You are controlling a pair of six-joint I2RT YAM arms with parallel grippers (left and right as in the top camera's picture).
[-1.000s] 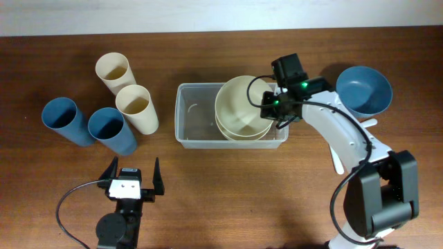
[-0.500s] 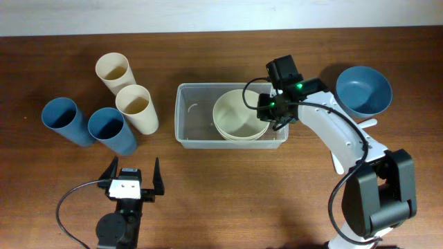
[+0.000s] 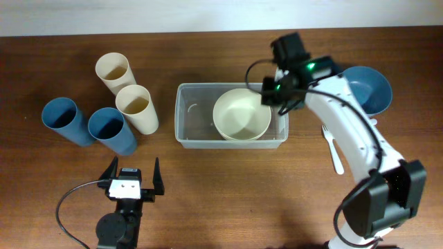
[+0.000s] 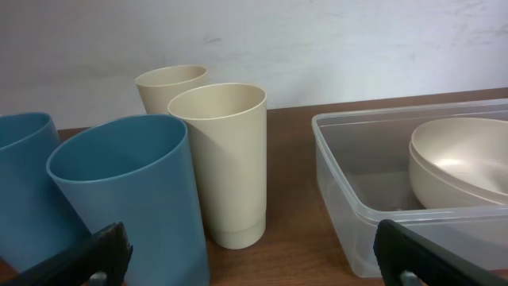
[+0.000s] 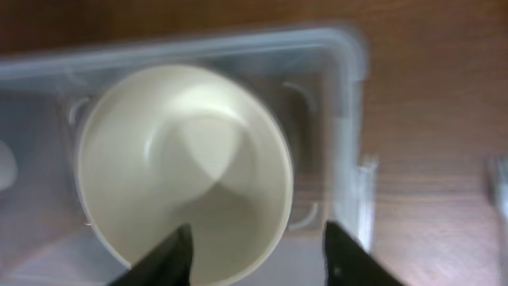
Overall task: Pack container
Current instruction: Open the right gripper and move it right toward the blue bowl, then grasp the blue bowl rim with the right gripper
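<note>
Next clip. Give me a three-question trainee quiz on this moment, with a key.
1. True or false: the cream bowl sits inside the container.
2. How many cups stand left of the container?
3. The right gripper is: A) shut on the bowl, B) open over the container, C) out of view.
Key: 1 true; 2 four; 3 B.

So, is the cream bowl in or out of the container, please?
In: the cream bowl sits upright inside the container, toward its right end; the open right claw holds nothing.
</note>
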